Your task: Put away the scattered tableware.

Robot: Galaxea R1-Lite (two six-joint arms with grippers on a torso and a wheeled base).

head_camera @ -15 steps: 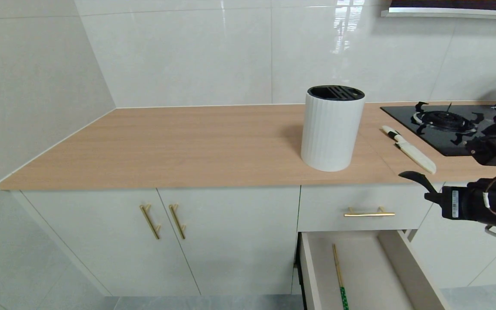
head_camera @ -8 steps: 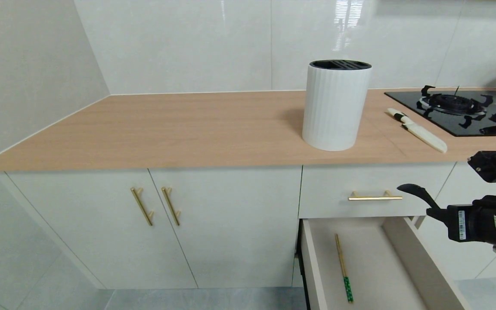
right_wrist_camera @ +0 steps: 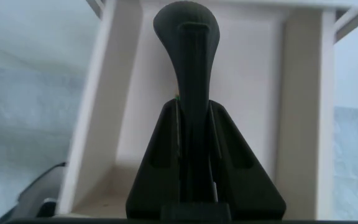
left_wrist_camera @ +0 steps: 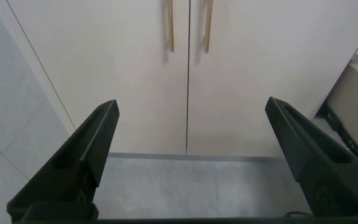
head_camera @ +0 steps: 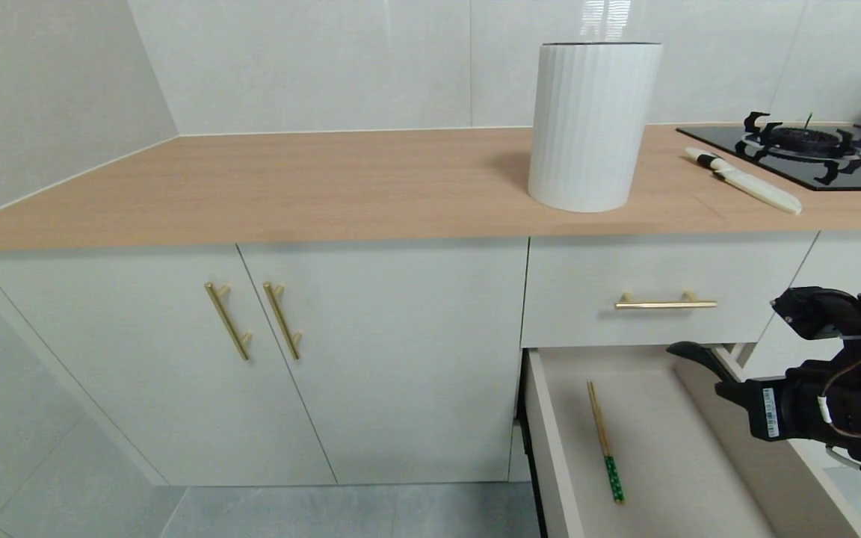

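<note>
We see the chopsticks (head_camera: 604,441) lying in the open drawer (head_camera: 546,448), and the knife (head_camera: 744,181) on the desk (head_camera: 326,187) just beside the white knife block (head_camera: 593,127). Our right gripper (head_camera: 688,350) hangs over the drawer, fingers closed on a black spoon. Our left gripper (left_wrist_camera: 191,112) gapes wide before the cabinet doors (left_wrist_camera: 229,93).

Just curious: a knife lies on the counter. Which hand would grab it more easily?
Probably the right hand, once it lets go of the spoon: it's at the open drawer, just below the knife. The left hand faces the cupboard doors, farther off.
</note>
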